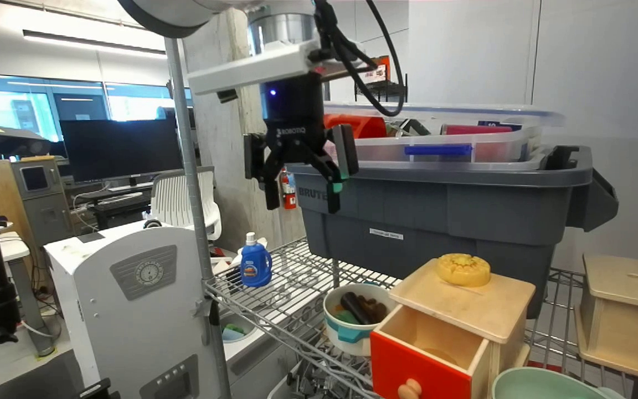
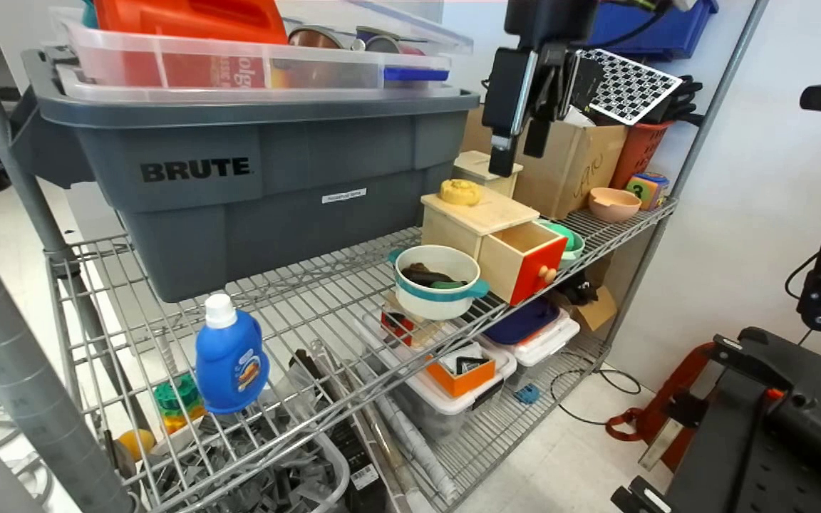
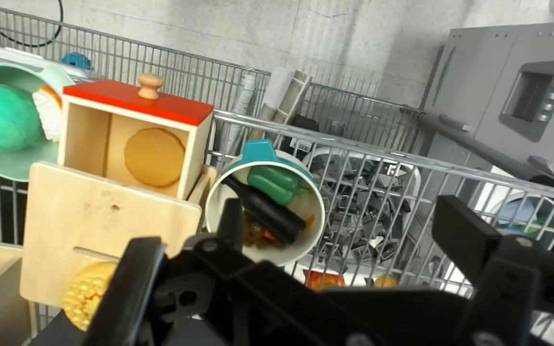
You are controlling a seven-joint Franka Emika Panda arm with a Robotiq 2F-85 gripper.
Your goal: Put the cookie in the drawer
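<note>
Cookie in drawer, drawer standing open

Tan, round; lies on drawer floor, close to wall on pot side (per wrist view). Red front w/ round wooden knob; drawer sticks out of pale wooden box. Yellow doughnut-like piece on box top. Pot white/teal, just beside box on wire shelf; contents incl. blk bottle-shaped item + green item. Opp. side of drawer: mint bowl w/ green ball & white piece, orange edge. 2nd wooden box near 1st, set farther back. Grey tote behind box, clear bin atop. Blue bottle farther along shelf, well apart from pot.

Gripper: fingers spread wide, tips pointing down; hangs well above shelf, apart from drawer, box & pot. Sm. light on its body lit, in an exterior view. In wrist view 1 fingertip overlaps pot rim (line of sight only).
</note>
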